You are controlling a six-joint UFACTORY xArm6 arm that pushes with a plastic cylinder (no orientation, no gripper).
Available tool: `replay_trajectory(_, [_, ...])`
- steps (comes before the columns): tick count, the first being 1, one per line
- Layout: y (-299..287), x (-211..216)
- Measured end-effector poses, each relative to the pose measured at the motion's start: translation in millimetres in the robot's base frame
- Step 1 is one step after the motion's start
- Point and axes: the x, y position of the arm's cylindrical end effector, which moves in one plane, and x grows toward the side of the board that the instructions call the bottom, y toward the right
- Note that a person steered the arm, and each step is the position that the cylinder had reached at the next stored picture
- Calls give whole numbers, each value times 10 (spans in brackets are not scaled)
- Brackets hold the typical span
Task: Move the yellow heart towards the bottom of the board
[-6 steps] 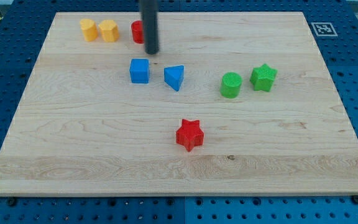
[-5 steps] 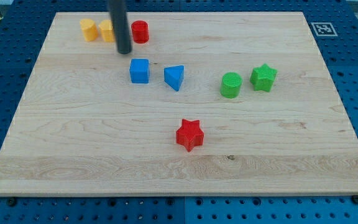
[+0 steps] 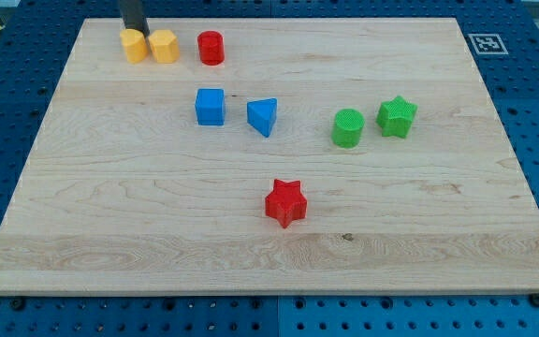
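Two yellow blocks sit side by side at the board's top left. The left yellow block [image 3: 134, 45] is the heart. The right yellow block [image 3: 164, 45] looks hexagonal. The dark rod comes down from the view's top edge, and my tip [image 3: 135, 30] stands just above the left yellow block, at or very near its top side. It is just behind the heart, towards its right side.
A red cylinder [image 3: 211, 47] stands right of the yellow pair. A blue cube [image 3: 210, 107] and a blue triangle [image 3: 262, 116] lie below it. A green cylinder [image 3: 348, 127] and a green star [image 3: 397, 116] are at the right. A red star [image 3: 285, 202] is at lower centre.
The rod has swept left and towards the view's top, from beside the red cylinder, past the right yellow block, to behind the left yellow block. No block has visibly moved.
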Motion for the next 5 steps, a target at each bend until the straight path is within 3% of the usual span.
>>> replay_trajectory(2, [-42,69])
replay_trajectory(5, [-43,868])
